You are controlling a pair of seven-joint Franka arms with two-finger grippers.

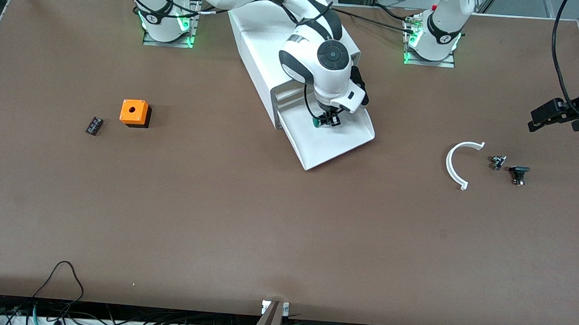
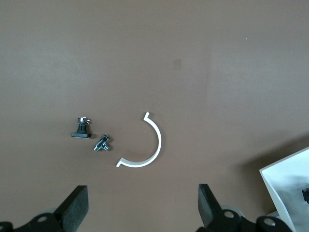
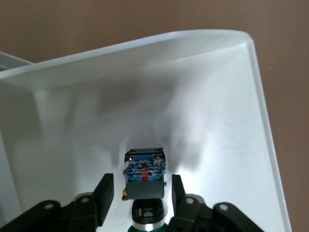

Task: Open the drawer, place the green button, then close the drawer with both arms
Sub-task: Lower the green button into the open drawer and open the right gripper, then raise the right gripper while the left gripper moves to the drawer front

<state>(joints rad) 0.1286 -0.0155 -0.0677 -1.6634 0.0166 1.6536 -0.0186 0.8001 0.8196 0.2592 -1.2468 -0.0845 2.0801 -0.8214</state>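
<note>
The lowest drawer [image 1: 342, 148] is pulled out of the white cabinet [image 1: 258, 57] toward the front camera. The button [image 1: 317, 120], green cap and dark body, lies on the drawer floor close to the cabinet. My right gripper [image 1: 332, 119] is low over it. In the right wrist view the button [image 3: 145, 176] lies between the fingers [image 3: 105, 193] of the right gripper [image 3: 143, 187], with a gap on each side, inside the drawer wall [image 3: 145, 58]. My left gripper [image 1: 552, 116] waits open and empty above the table at the left arm's end, as the left wrist view [image 2: 143, 205] also shows.
An orange cube with a hole [image 1: 134, 112] and a small black ribbed part [image 1: 93, 125] lie toward the right arm's end. A white arc [image 1: 460, 161] and two small dark parts [image 1: 498, 162] [image 1: 519, 174] lie under my left gripper.
</note>
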